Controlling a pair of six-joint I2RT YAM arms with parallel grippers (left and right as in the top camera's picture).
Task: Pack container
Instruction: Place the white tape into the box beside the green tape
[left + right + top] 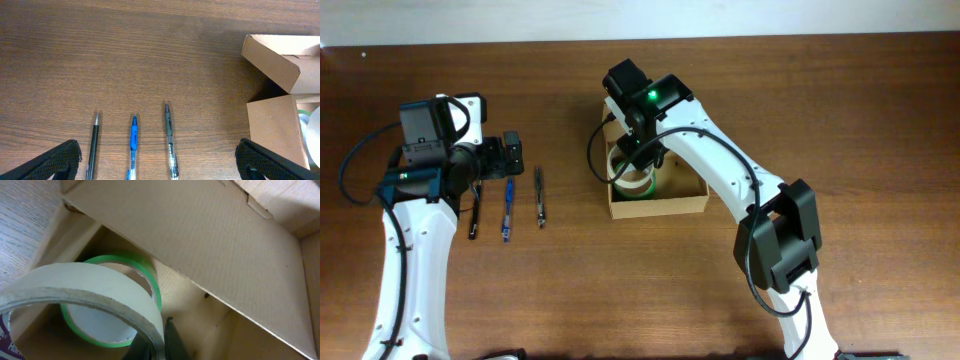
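The container (692,204) is a tan cardboard box at the table's middle, with its flap lid (200,245) open. A green tape roll (153,282) lies flat inside it. My right gripper (642,152) reaches into the box's left part. In the right wrist view its fingers (160,341) are shut on the wall of a cream tape roll (90,287), held just above the green one. The cream roll also shows in the overhead view (630,178). My left gripper (510,155) is open and empty, left of the box, over the pens (160,159).
Three pens lie side by side on the wood table left of the box: a black one (94,145), a blue one (133,142) and a clear grey one (170,137). The box corner (272,125) shows at the right of the left wrist view.
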